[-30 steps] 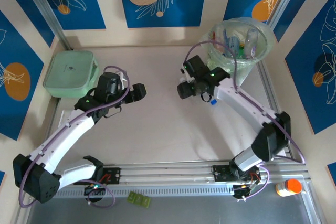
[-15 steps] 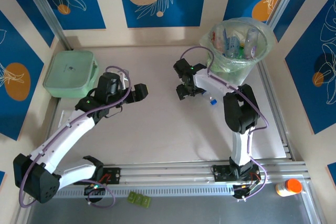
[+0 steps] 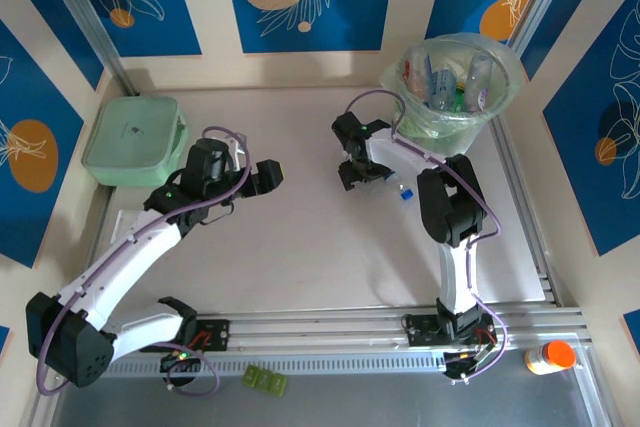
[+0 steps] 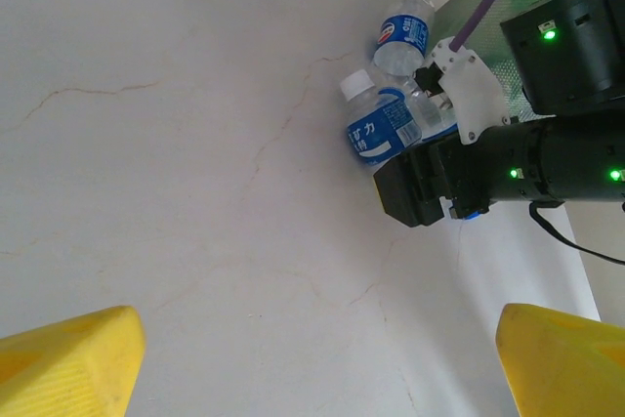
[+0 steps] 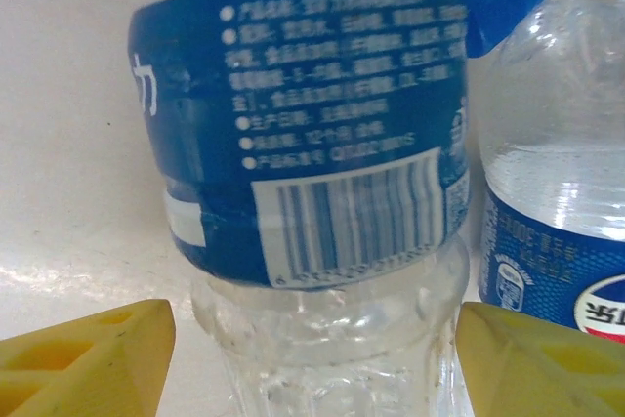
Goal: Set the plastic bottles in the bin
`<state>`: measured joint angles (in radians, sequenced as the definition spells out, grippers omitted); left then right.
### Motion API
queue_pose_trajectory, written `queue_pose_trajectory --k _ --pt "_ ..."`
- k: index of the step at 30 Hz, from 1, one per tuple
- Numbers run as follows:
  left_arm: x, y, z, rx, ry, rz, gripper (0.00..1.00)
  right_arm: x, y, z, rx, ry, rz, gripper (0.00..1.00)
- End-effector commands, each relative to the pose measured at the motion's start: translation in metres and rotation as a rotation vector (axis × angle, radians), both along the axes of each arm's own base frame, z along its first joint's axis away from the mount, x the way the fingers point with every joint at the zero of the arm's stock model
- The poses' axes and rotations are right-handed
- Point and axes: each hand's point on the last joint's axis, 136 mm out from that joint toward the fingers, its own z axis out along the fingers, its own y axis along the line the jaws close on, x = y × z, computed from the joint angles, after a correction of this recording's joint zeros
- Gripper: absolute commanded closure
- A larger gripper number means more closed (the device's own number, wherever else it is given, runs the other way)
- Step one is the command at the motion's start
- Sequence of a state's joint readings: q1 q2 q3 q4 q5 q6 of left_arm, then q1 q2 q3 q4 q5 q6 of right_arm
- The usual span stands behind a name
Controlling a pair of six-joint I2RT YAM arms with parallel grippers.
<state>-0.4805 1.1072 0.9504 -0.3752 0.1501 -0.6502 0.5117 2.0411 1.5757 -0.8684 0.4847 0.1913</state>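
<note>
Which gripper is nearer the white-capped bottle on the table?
Right. The right gripper has its jaws either side of the white-capped bottle, beside the bin; the left gripper is well off to its left.

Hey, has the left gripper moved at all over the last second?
No. The left gripper stays in the same spot above the table, just as far to the right of the mint-green box as before.

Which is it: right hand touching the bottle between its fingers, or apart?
Cannot tell. Right wrist view: gap beside one finger; the other meets the bottle in outline only.
</note>
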Motion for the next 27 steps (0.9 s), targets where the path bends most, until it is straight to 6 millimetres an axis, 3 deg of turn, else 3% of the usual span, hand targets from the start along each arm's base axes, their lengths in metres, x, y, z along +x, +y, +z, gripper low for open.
queue_pose_trajectory --k 1,7,11,15,21,27 --pt "0.001 0.000 0.002 -0.025 -0.014 -0.001 0.08 -0.001 0.006 -0.011 0.034 0.028 0.006 0.24" --pt "0.002 -0.001 0.002 -0.031 -0.012 -0.001 0.08 -0.001 0.005 -0.013 0.053 0.029 -0.015 0.30" --pt "0.002 0.000 0.003 -0.029 -0.016 0.000 0.08 -0.002 0.006 0.001 0.079 -0.005 -0.018 0.41" --pt "0.002 0.001 0.006 -0.029 -0.021 0.001 0.08 -0.008 0.007 0.015 0.116 -0.026 -0.018 0.43" --pt "-0.004 0.005 0.014 -0.030 -0.031 0.007 0.08 -0.026 0.023 0.055 0.243 -0.083 0.025 0.44" --pt "-0.022 -0.012 0.042 -0.095 -0.093 -0.115 0.00 -0.059 0.047 0.110 0.508 -0.157 0.104 0.45"
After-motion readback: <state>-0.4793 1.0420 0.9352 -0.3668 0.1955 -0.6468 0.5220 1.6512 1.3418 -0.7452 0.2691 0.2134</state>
